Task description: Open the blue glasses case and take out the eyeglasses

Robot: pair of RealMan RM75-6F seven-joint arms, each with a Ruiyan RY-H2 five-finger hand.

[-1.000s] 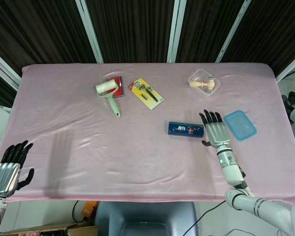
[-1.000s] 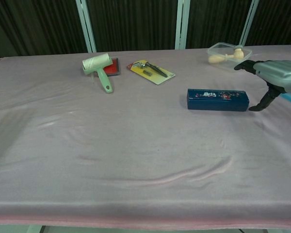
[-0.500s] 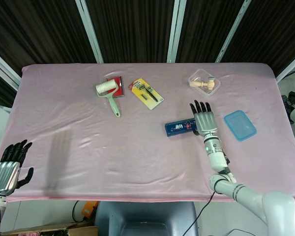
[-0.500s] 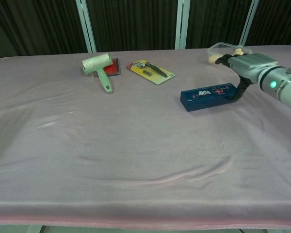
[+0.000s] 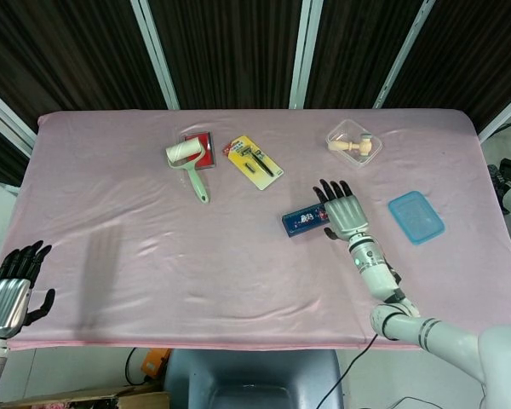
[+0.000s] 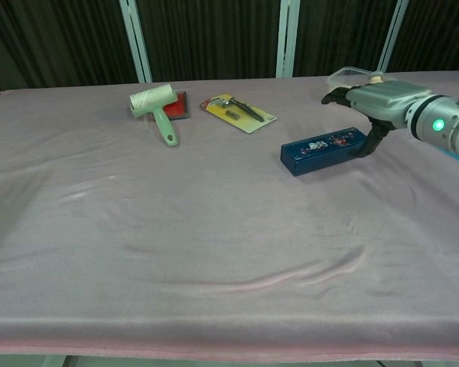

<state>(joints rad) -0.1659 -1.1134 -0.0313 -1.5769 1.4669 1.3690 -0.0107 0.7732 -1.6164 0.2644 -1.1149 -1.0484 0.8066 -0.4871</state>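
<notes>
**Right hand resting over the end of the closed case**

Broadly, a pink cloth-covered table point(image 5: 153, 256) is filling both views. On its right half, the robot's right metal-backed hand point(image 5: 344, 211) is hovering palm-down with its black fingers point(image 5: 325, 189) spread apart, lying over the right end of the long dark-blue rectangular glasses case point(image 5: 304, 221); in the chest view the thumb point(image 6: 373, 140) is reaching down to touch that end of the case. The case is lying flat and closed, angled on the cloth, slightly right of the table's centre. No eyeglasses are showing.

Off the table's near-left corner, the left hand point(image 5: 8, 294) is hanging with its fingers apart, holding nothing.

Farther back, a pale green lint roller point(image 5: 187, 162) is lying against a small red pad point(image 5: 203, 141), and just beside them sits a yellow carded pack of dark tools point(image 5: 255, 161). A clear plastic tub holding a wooden piece point(image 5: 353, 141) is standing near the far-right edge, and a light-blue flat lid point(image 5: 416, 216) is lying right of the hand.
</notes>
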